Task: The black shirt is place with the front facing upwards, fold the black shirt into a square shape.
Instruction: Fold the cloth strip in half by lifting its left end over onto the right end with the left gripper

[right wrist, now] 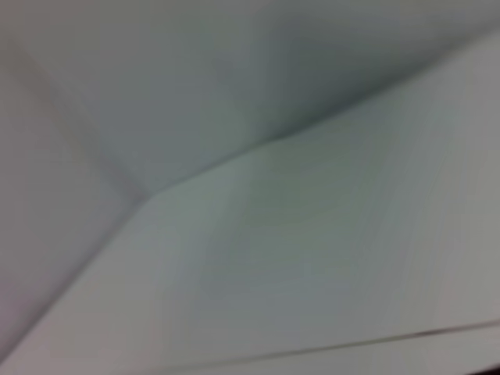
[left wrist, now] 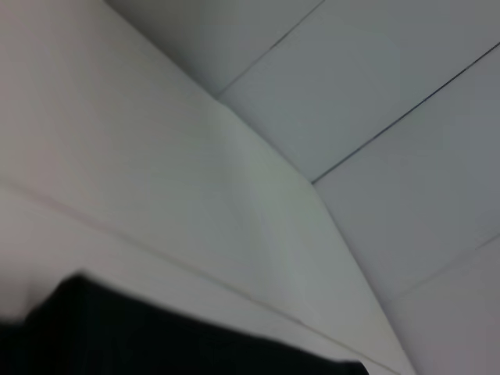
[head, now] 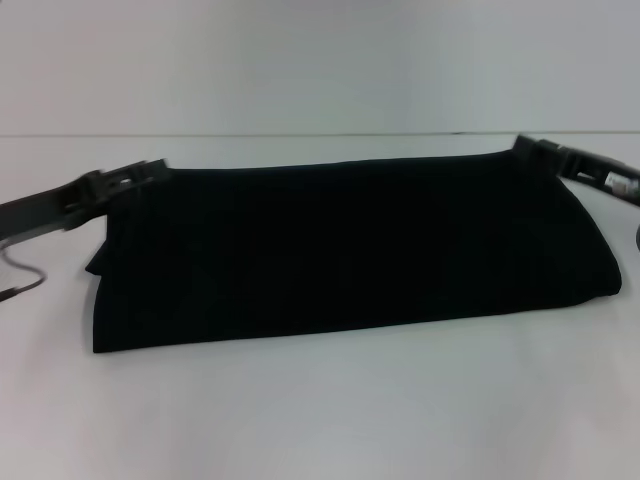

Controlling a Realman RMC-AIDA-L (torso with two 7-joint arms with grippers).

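Observation:
The black shirt (head: pixel 340 250) lies as a long, wide band below my two grippers in the head view, flat on the white table (head: pixel 330 410). No lettering or label shows on the shirt. My left gripper (head: pixel 140 172) and my right gripper (head: pixel 530 150) are open and hold nothing. Both are raised above the table. An edge of the black cloth also shows in the left wrist view (left wrist: pixel 156 336). The right wrist view shows only pale surfaces.
A white wall (head: pixel 320 60) rises behind the table. A thin cable loop (head: pixel 22 272) hangs under my left arm at the left edge. Bare table lies in front of the shirt.

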